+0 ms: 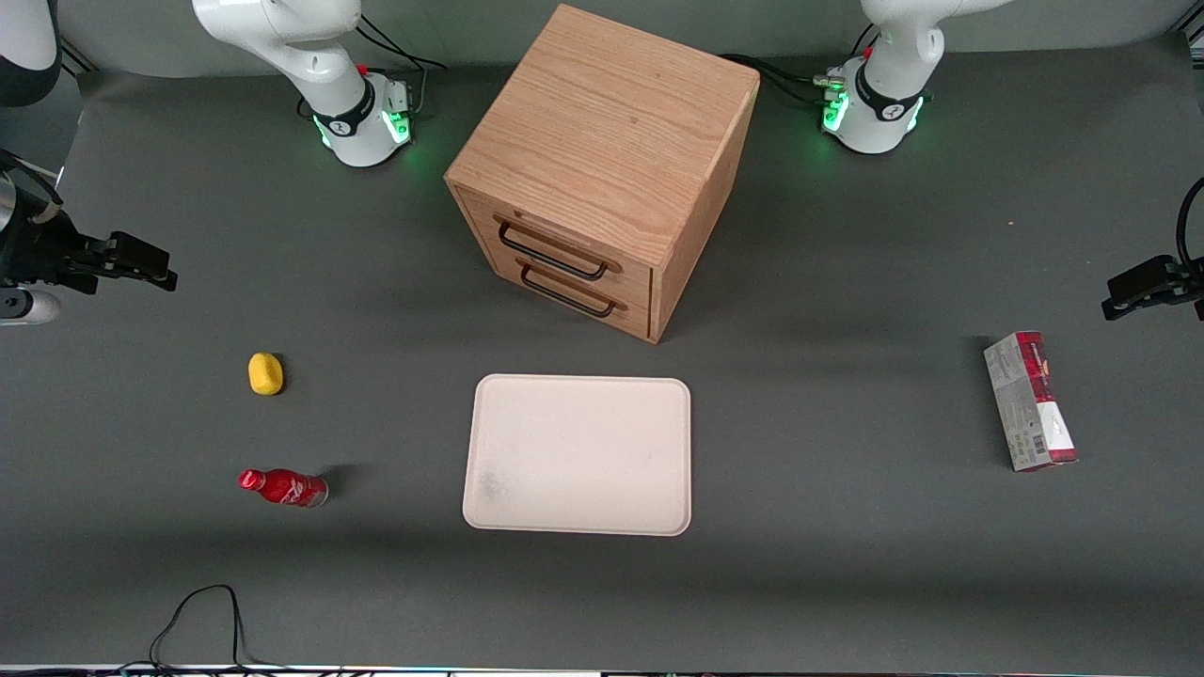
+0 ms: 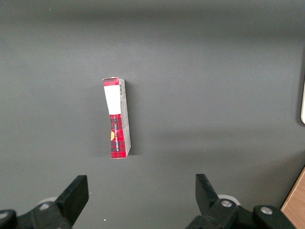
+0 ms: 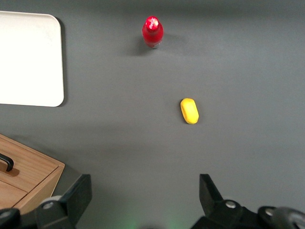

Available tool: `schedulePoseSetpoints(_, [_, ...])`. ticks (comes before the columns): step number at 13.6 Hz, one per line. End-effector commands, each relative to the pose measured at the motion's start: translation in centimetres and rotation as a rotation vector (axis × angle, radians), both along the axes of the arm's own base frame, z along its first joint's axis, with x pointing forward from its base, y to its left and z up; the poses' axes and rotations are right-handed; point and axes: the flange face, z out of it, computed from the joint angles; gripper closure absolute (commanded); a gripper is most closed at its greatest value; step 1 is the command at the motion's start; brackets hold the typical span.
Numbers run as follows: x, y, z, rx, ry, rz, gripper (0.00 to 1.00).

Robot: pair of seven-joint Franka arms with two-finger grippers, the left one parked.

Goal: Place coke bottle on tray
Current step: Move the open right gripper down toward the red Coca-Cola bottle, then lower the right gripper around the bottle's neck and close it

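The coke bottle point(image 1: 282, 488), small and red with a red cap, stands upright on the dark table mat, cap up. It also shows in the right wrist view point(image 3: 152, 32). The cream-white tray point(image 1: 583, 451) lies flat in the middle, in front of the drawer box, with nothing on it; one end shows in the right wrist view point(image 3: 28, 57). My right gripper point(image 1: 150, 266) hangs high at the working arm's end, farther from the front camera than the bottle. It is open and empty point(image 3: 143, 191).
A yellow lump point(image 1: 265, 373) lies between gripper and bottle, also in the right wrist view point(image 3: 189, 110). A wooden drawer box point(image 1: 602, 160) stands farther back than the tray. A red-and-grey carton point(image 1: 1030, 400) lies toward the parked arm's end. A black cable point(image 1: 202, 621) loops at the near edge.
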Motion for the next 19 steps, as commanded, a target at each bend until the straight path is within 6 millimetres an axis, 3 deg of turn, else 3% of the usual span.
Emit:
schedulePoseSetpoints(1, [1.1, -0.3, 1.4, 0.007, -0.031, 0.013, 0.00])
schedulePoseSetpoints(3, [3.6, -0.5, 2.4, 0.003, -0.039, 0.006, 0.00])
schedulePoseSetpoints(6, [7.7, -0.6, 1.5, -0.005, -0.018, 0.032, 0.00])
schedulePoseSetpoints(8, [10.5, -1.9, 0.1, -0.007, -0.037, 0.044, 0.00])
schedulePoseSetpoints(10, [12.8, -1.7, -2.1, -0.011, -0.050, 0.048, 0.00])
schedulePoseSetpoints(16, [15.5, -0.7, -5.0, 0.000, -0.108, 0.069, 0.00])
schedulePoseSetpoints(19, [16.7, -0.7, -9.0, 0.001, -0.061, 0.068, 0.00])
